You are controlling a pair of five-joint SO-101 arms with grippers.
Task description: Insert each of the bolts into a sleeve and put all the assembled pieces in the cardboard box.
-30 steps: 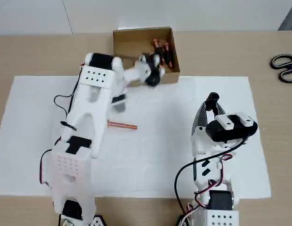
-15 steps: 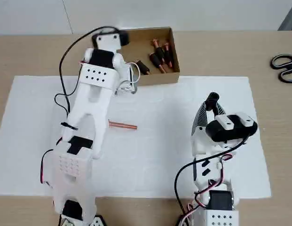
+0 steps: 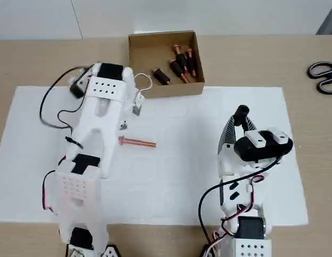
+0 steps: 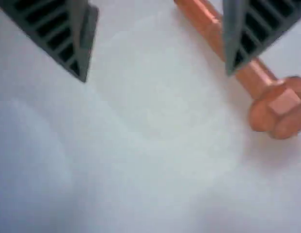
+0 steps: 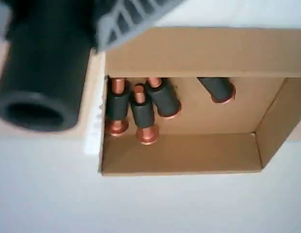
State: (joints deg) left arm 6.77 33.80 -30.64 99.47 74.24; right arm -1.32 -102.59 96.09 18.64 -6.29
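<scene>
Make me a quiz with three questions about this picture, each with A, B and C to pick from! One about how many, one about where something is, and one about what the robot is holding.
1. How many assembled pieces lie in the cardboard box?
A) one B) four C) nine

2. Where is the loose bolt?
A) on the white paper B) inside the box C) on top of an arm

3. What is the right pincer doing?
A) open and empty B) shut on a bolt C) shut on a black sleeve

Answers:
1 B, since the right wrist view shows three pieces together and one apart.
2 A, since the bolt lies flat on the paper outside the box.
3 C, since the sleeve sits clamped in that pincer.
</scene>
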